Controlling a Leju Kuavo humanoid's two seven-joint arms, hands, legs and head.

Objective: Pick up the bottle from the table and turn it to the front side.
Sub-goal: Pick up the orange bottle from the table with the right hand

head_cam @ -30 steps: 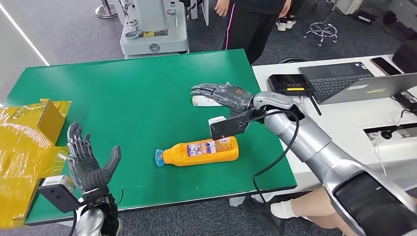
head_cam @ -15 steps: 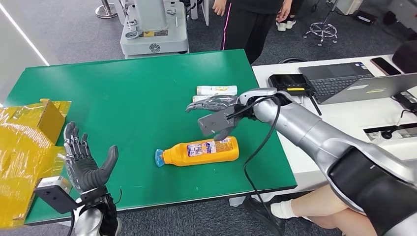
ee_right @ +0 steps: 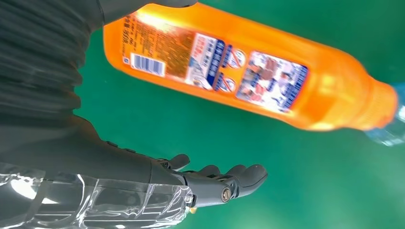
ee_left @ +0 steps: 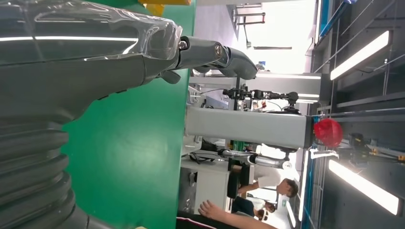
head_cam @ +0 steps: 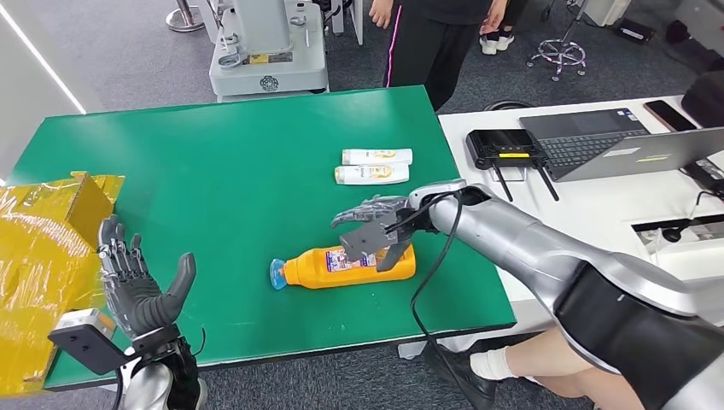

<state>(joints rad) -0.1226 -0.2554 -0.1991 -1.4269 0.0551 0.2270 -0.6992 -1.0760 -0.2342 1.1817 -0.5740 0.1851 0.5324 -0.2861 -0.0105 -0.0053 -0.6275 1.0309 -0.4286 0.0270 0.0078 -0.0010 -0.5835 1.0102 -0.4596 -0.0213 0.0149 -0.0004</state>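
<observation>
The bottle point(head_cam: 348, 265) just under the right hand's dark grey fingers point(head_cam: 365, 207) was orange, with a translucent blue cap and a label printed in blue, white and red, a white barcode patch among it. The surface point(head_cam: 230, 162) beneath was plain green. Beyond those fingers lay two white tubes point(head_cam: 373, 166) with yellow markings. Beside the left hand's dark fingers point(head_cam: 119, 256) sat glossy yellow wrapping point(head_cam: 47, 256).

The right hand point(head_cam: 373, 229) has descended over the orange bottle point(head_cam: 346, 266).

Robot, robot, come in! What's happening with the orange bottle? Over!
Right robot hand open, over orange plastic bottle, which lies on its side on green table. Left robot hand open, idle. Path clear.
</observation>
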